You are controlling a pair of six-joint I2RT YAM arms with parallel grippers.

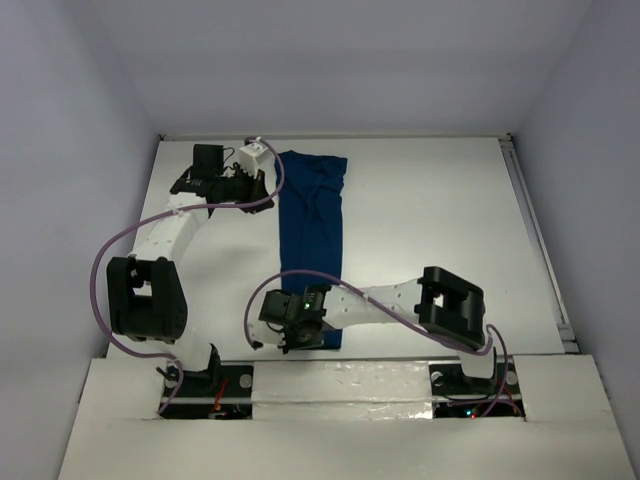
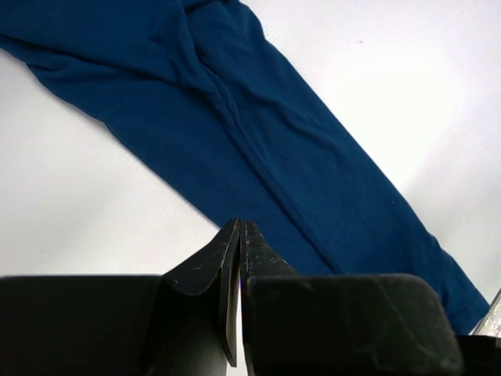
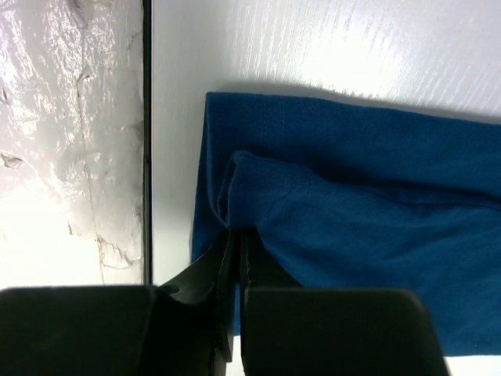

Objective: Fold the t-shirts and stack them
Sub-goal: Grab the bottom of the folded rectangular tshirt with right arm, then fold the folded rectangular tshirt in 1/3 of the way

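Robot lab cell: bare pale walls [image 1: 350, 60], white table [image 1: 430, 200], bolted arms [image 1: 170, 235].

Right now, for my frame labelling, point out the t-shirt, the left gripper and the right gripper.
t-shirt [image 1: 312, 228]: top external view, middle of the folded strip.
left gripper [image 2: 239, 229]: left wrist view, between closed fingertips.
right gripper [image 3: 237, 235]: right wrist view, between fingertips pinching cloth.

I saw bright, even light; glare washed the glossy strip [image 3: 70, 157] left of my right fingers [image 3: 205, 276], thin shadow beyond them.
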